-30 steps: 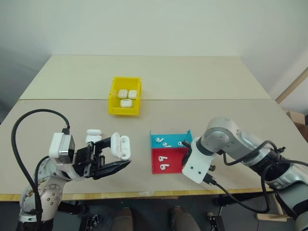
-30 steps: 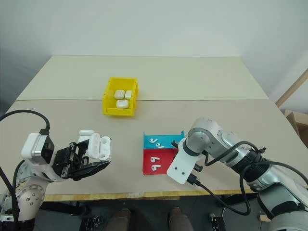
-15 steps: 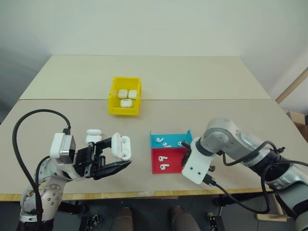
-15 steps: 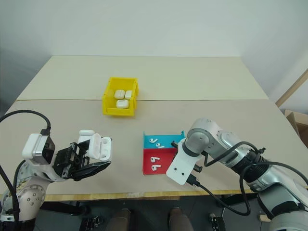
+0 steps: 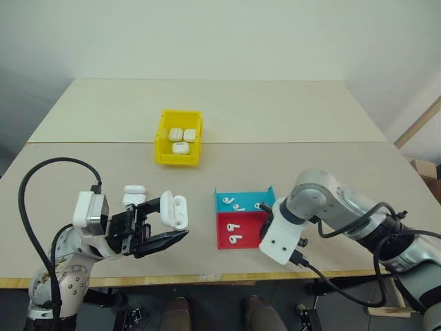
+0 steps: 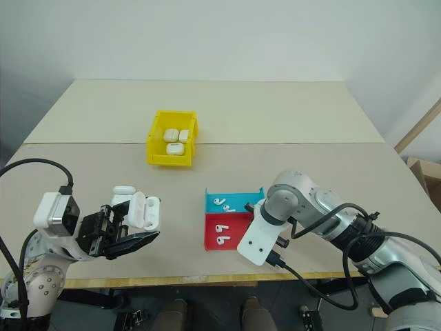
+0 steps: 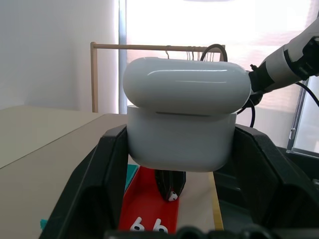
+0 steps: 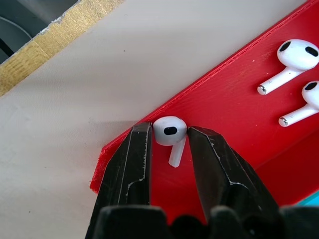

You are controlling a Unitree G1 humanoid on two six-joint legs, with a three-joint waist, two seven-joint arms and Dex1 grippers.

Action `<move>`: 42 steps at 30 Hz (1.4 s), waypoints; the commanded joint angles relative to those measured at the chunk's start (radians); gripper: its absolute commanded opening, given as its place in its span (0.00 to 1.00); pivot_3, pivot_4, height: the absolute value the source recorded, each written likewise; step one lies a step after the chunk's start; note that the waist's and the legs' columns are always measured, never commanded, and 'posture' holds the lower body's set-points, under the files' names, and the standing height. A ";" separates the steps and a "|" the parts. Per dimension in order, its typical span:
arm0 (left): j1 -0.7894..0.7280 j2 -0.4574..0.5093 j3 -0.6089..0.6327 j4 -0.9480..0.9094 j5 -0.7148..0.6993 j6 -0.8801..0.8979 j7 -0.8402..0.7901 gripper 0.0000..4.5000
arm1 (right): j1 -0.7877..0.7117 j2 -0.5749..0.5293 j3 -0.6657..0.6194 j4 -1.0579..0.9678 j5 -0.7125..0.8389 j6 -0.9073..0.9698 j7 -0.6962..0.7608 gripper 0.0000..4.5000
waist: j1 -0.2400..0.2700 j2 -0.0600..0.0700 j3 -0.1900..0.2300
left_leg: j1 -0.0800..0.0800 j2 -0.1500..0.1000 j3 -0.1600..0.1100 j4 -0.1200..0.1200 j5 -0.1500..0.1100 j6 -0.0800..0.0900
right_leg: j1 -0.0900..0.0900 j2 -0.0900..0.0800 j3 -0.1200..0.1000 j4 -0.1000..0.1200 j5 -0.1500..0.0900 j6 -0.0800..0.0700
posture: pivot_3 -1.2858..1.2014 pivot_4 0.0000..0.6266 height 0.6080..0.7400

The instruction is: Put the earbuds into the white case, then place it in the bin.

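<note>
My left gripper (image 5: 167, 226) is shut on the white case (image 5: 173, 209), held above the table at the front left with its lid flipped open. In the left wrist view the case (image 7: 183, 134) sits clamped between the two black fingers (image 7: 102, 184). My right gripper (image 8: 169, 139) is shut on one of the earbuds (image 8: 169, 131), just above the near corner of a red tray (image 8: 239, 124). Two more earbuds (image 5: 234, 233) lie in that red tray. The yellow bin (image 5: 178, 158) stands further back, left of centre.
Three white cases lie inside the bin. An open white case (image 5: 133, 189) rests on the table behind my left gripper. A blue tray (image 5: 248, 198) with earbuds adjoins the red tray's far side. The table's front edge (image 5: 220, 278) runs close below both arms.
</note>
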 commanded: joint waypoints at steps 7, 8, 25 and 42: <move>0.005 0.006 0.007 -0.030 -0.019 -0.011 -0.005 0.62 | -0.021 -0.008 0.000 -0.011 0.022 -0.025 0.051 0.15 | 0.000 0.000 0.000 | 0.000 0.000 0.000 0.000 0.000 0.000 | 0.000 0.000 0.000 0.000 0.000 0.000 | 0.52 0.24 1.00; 0.006 0.006 0.008 -0.031 -0.016 -0.013 -0.002 0.62 | -0.020 -0.008 -0.001 -0.012 0.022 -0.026 0.051 0.15 | 0.000 0.000 0.000 | 0.000 0.000 0.000 0.000 0.000 0.000 | 0.000 0.000 0.000 0.000 0.000 0.000 | 0.52 0.24 1.00; -0.011 -0.010 -0.011 -0.041 -0.075 0.014 -0.012 0.62 | 0.090 -0.101 -0.426 -0.229 0.384 0.467 -0.051 0.15 | 0.006 0.000 0.000 | 0.000 0.000 -0.001 0.000 0.000 0.000 | 0.001 0.000 -0.001 -0.001 0.000 0.000 | 0.52 0.24 1.00; -0.202 -0.115 -0.151 0.100 -0.027 0.001 -0.066 0.62 | 0.242 0.197 -0.930 -0.435 0.970 0.779 -0.603 0.15 | 0.002 0.000 0.000 | -0.001 0.000 -0.003 0.000 0.000 0.000 | 0.003 0.001 -0.002 -0.003 0.000 0.000 | 0.52 0.24 1.00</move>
